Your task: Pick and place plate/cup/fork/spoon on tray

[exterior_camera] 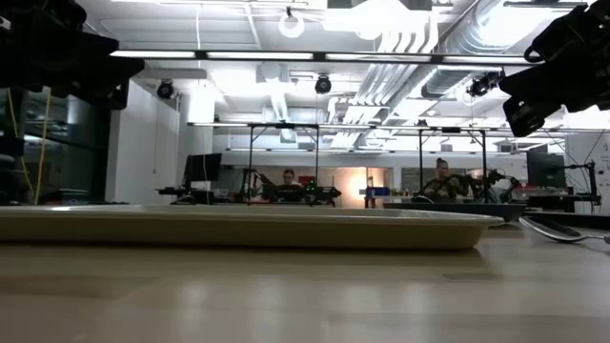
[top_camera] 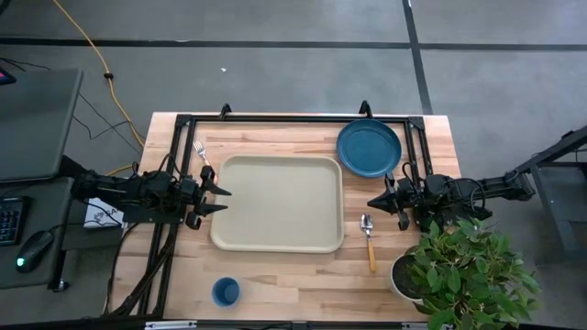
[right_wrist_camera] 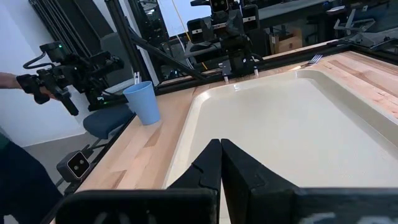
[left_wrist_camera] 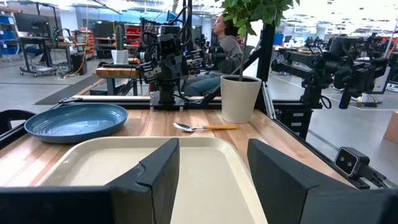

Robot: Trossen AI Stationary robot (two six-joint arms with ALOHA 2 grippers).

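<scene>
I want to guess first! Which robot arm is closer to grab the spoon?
The right one, probably. The right gripper hovers just beside the spoon at the tray's right edge, fingers shut. The left gripper, open, sits across the tray.

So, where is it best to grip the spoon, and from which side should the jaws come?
Probably the orange handle of the spoon, near its middle, coming straight down from above. It lies flat on the wooden table between the tray and the plant pot; the handle is slim and straight, so the right gripper, which is nearest, could close across its width.
</scene>
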